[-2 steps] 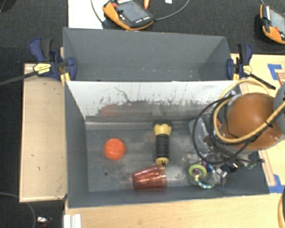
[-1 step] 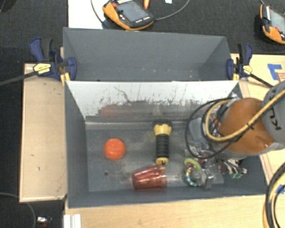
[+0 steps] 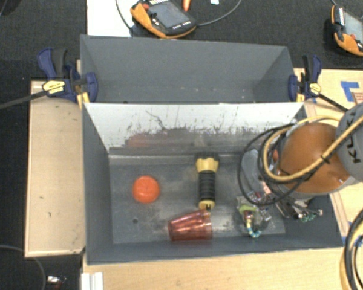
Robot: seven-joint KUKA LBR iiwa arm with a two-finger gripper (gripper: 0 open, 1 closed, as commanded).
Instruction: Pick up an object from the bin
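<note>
in the grey metal bin (image 3: pixel 97 180), an orange ball (image 3: pixel 146 189) sits on the left of the floor, well apart from a black cylinder with yellow ends (image 3: pixel 206 182) lying near the middle, one end toward the back wall. just in front of that cylinder's near end, a translucent red cup (image 3: pixel 190 226) lies on its side by the front wall. right of the cup, the gripper (image 3: pixel 252 223) hangs low over the front right floor, near the cup but not around it, beneath the arm's orange cover (image 3: pixel 308 159); whether it is spread or closed cannot be told.
</note>
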